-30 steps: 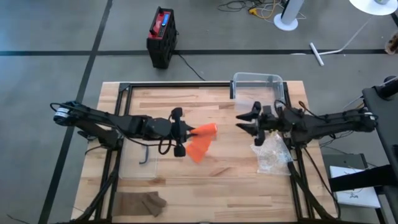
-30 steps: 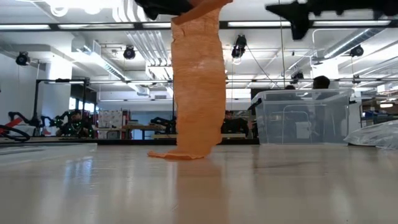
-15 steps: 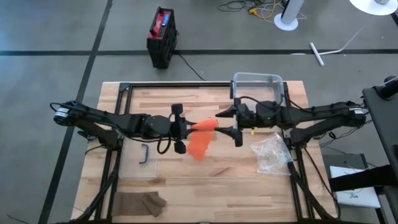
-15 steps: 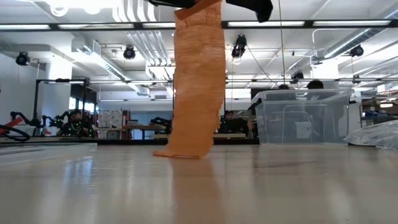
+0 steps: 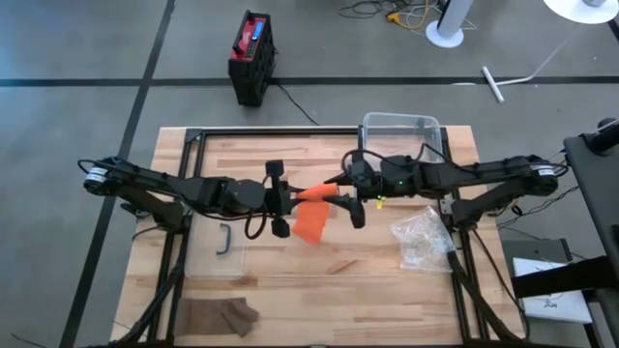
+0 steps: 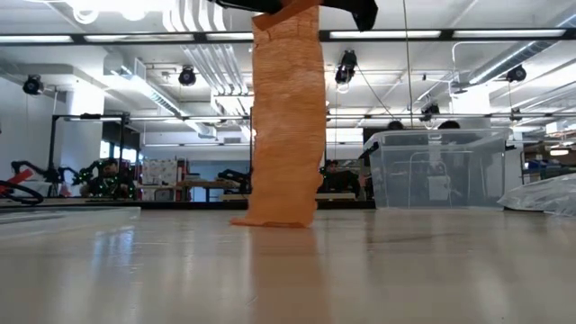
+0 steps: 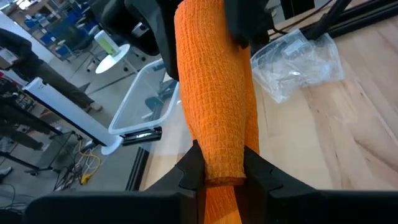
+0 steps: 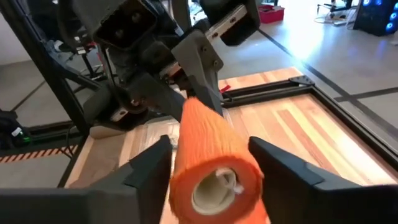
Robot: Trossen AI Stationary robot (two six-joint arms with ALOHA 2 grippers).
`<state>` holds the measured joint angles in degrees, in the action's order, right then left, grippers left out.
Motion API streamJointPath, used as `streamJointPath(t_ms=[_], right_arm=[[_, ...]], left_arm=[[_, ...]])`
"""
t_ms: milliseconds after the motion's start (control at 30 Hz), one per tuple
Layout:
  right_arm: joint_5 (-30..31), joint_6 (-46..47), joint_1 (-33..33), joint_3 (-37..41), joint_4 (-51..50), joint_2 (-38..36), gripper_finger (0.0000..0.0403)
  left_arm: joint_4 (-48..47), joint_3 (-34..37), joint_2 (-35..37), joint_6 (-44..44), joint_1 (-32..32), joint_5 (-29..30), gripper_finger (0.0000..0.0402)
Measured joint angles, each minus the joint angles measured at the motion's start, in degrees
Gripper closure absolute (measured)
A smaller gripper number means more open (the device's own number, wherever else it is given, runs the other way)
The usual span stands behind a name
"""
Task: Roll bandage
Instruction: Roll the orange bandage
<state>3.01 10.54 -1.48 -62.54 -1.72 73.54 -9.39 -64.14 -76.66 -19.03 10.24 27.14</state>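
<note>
An orange bandage roll [image 5: 314,196] is held level above the middle of the table between my two grippers. Its loose tail [image 6: 288,117] hangs straight down, and the tail's lower end [image 6: 274,218] rests on the tabletop. My left gripper [image 5: 293,199] is shut on the roll's left end. My right gripper [image 5: 340,193] has come from the right, and its fingers close on the roll's other end, where the white core [image 8: 214,186] shows. My left gripper pinches the roll near its left end [image 7: 217,165] between its two fingers, which lie level and along the roll from the table's left. The roll is lifted clear. My right gripper has its two fingers [image 8: 152,168] on opposite sides of the roll's right end [image 8: 208,149], level from the table's right. Whether both pads press the cloth is hard to tell.
A clear plastic bin [image 5: 401,130] stands at the far edge, right of centre. A crumpled clear bag [image 5: 423,240] lies at the right. A clear tray with a dark handle [image 5: 224,242] lies at the left. A brown cloth [image 5: 221,314] lies near the front edge.
My right gripper has travelled toward the table's left and a little up, reaching the roll's free end and closing around it. My left gripper has rolled its wrist in place, turning the roll. The tail's lower end has slid slightly along the table.
</note>
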Motion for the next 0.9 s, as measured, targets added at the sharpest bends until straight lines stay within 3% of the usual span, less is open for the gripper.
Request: streamJointPath(t_ms=[300,567,900], right_arm=[[0.1,-4.9,-0.2,-0.3,1.5,-1.4,0.0364],[0.2,-11.7,-0.9,0.7,5.0,-8.8,0.0366],[-2.4,-12.0,-1.3,1.0,5.9,-9.7,0.0360]], left_arm=[[-0.1,0.0,1.6,5.5,0.0,-0.2,0.0317],[-5.3,0.3,4.1,10.1,0.0,-0.2,0.0256],[10.6,2.9,3.8,5.0,-1.5,-0.6,0.0244]])
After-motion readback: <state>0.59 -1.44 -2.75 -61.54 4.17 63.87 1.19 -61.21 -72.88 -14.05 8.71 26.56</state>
